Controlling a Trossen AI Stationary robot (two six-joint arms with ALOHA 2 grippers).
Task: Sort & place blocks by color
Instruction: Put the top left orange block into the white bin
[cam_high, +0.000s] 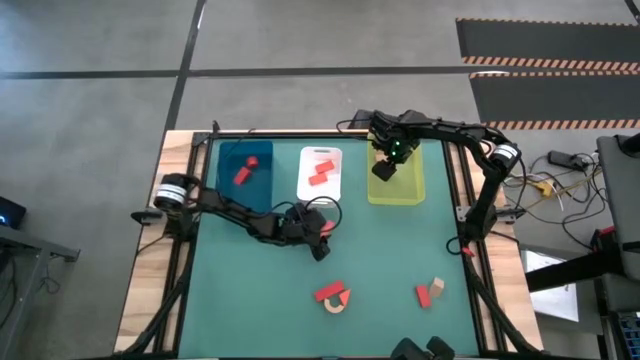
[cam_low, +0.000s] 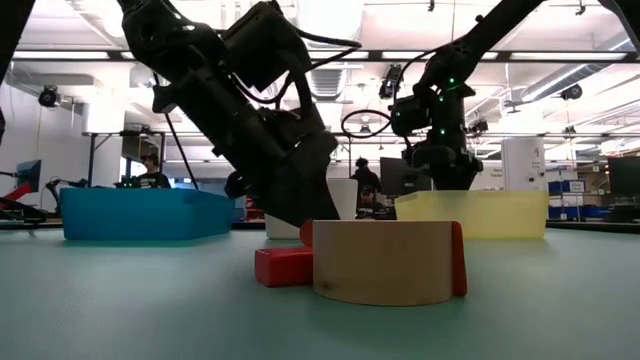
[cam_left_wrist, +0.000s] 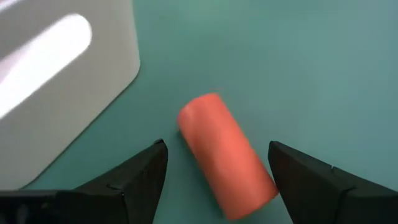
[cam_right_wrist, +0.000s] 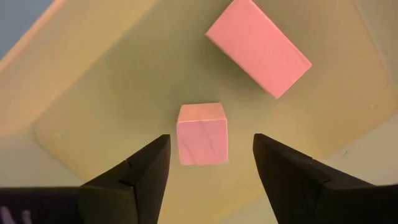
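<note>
Left gripper (cam_left_wrist: 217, 180), jaws wide, hangs mid-frame over a red wooden cylinder (cam_left_wrist: 227, 163) lying diagonally between its fingers; right gripper (cam_high: 385, 168) waits open, upper right.

A grey concrete floor (cam_high: 300, 40) fills the upper part of the high view, crossed by dark lines, with orange-and-black striped tape (cam_high: 545, 63) at upper right. Cables (cam_high: 555, 180) lie at the right edge. In the low view, long ceiling lights (cam_low: 90, 55) run across the top, and a seated person (cam_low: 150, 172) shows at far left.
</note>
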